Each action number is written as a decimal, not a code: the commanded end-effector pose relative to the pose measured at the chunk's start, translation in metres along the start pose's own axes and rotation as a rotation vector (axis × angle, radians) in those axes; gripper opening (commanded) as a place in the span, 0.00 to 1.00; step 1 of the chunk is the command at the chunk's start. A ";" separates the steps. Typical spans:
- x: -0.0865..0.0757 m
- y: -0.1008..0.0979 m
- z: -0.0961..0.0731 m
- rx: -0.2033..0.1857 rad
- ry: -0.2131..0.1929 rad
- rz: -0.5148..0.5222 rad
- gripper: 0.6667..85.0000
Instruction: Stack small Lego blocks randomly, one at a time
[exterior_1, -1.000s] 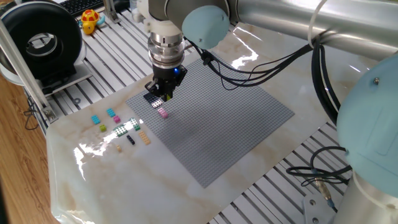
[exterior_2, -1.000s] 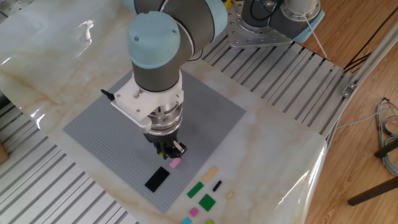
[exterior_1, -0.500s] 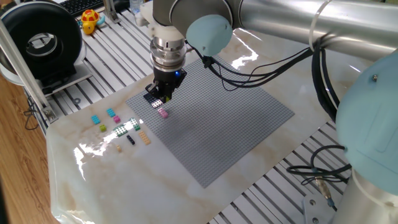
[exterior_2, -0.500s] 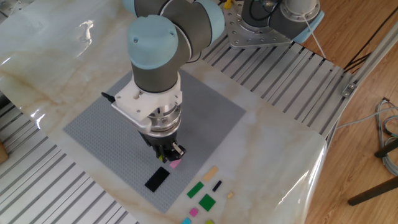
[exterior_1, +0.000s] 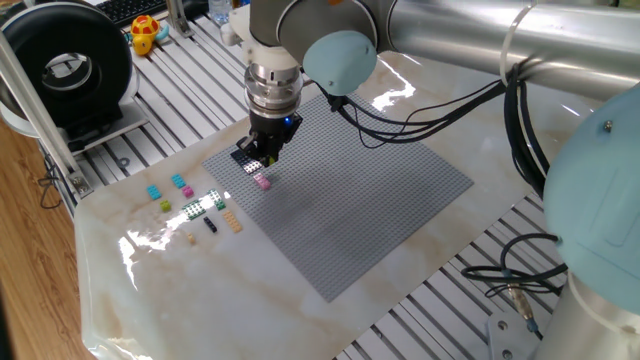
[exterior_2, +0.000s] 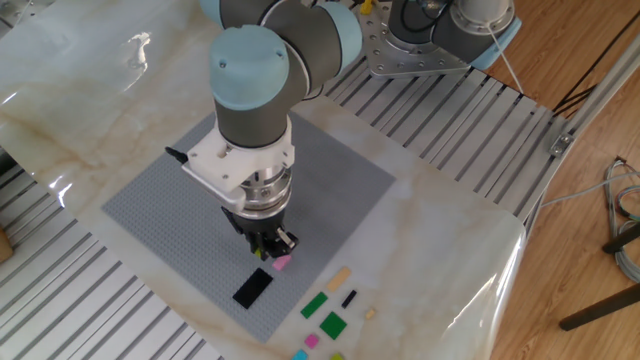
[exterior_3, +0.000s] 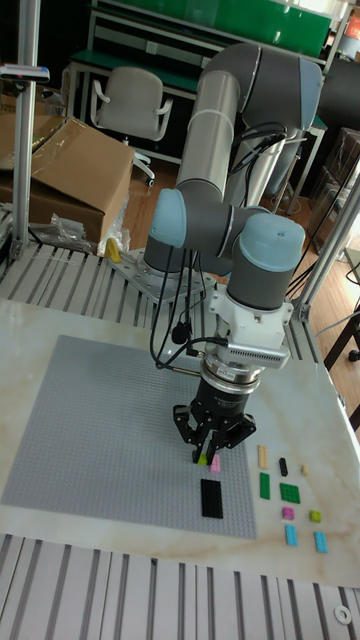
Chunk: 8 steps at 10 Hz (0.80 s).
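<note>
Pink Lego block (exterior_1: 262, 181) sits on the grey baseplate (exterior_1: 380, 190) as before, while the gripper (exterior_1: 263, 164), its grip unreadable, has edged lower above it, placement apparently underway.

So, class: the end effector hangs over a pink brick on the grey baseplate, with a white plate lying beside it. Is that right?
Not quite. The plate beside the pink brick is black, not white, as the tall fixed view shows. The end effector does hang over the pink brick on the grey baseplate.

End effector (exterior_2: 265, 247) hovers over pink brick (exterior_2: 282, 263) on baseplate (exterior_2: 170, 195).
</note>
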<state>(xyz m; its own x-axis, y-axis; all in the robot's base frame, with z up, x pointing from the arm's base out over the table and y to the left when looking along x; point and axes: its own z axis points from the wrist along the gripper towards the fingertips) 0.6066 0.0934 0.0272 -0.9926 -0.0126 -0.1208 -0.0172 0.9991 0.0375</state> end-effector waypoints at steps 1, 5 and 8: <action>0.003 0.003 0.001 -0.017 0.012 0.024 0.01; 0.003 0.008 0.015 -0.009 -0.008 0.015 0.01; 0.005 0.006 0.018 -0.004 -0.017 0.004 0.01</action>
<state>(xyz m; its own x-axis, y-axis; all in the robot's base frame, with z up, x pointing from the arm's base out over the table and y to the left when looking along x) 0.6041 0.0993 0.0114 -0.9915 -0.0105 -0.1300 -0.0152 0.9993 0.0351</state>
